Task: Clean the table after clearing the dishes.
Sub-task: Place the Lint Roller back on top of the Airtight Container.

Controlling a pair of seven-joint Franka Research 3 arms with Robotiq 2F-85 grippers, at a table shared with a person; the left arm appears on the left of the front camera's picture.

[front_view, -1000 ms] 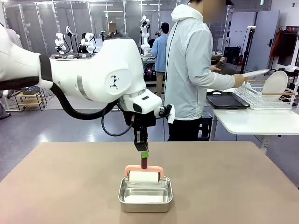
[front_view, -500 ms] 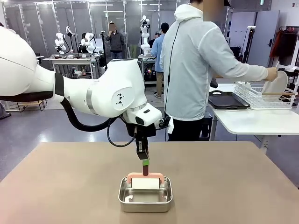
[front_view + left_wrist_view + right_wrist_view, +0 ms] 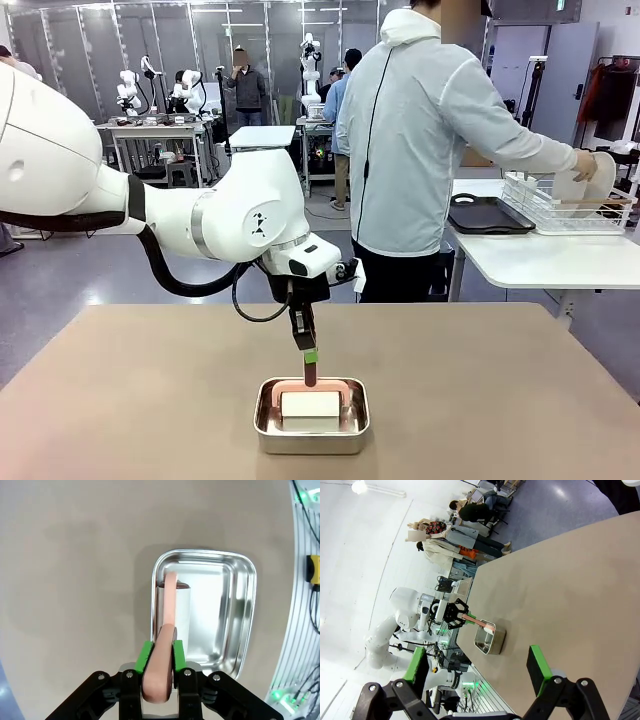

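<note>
A: Where are you seeing the left gripper (image 3: pixel 309 362)?

B: It is hanging over the steel pan (image 3: pixel 311 432) near your edge of the table (image 3: pixel 500 400). Its 2 green pads are pinching the pink handle of a roller tool (image 3: pixel 166 645); you are reading that best in the left wrist view, where the pads are pressing both sides of the handle. The white roll is sitting down inside the pan; the pan wall is hiding whether it is touching the bottom.

A: And the right gripper (image 3: pixel 477 671)?

B: Its jaws are standing wide apart with nothing between them, above bare tabletop well apart from the pan.

A: The dishes?

B: A person (image 3: pixel 420 150) at the far side is reaching into a wire rack (image 3: pixel 565 205) on a white side table, 1 hand on a white plate (image 3: pixel 598 176). 1 dark tray (image 3: pixel 488 214) is lying beside the rack. Any cutlery is too small to make out.
</note>
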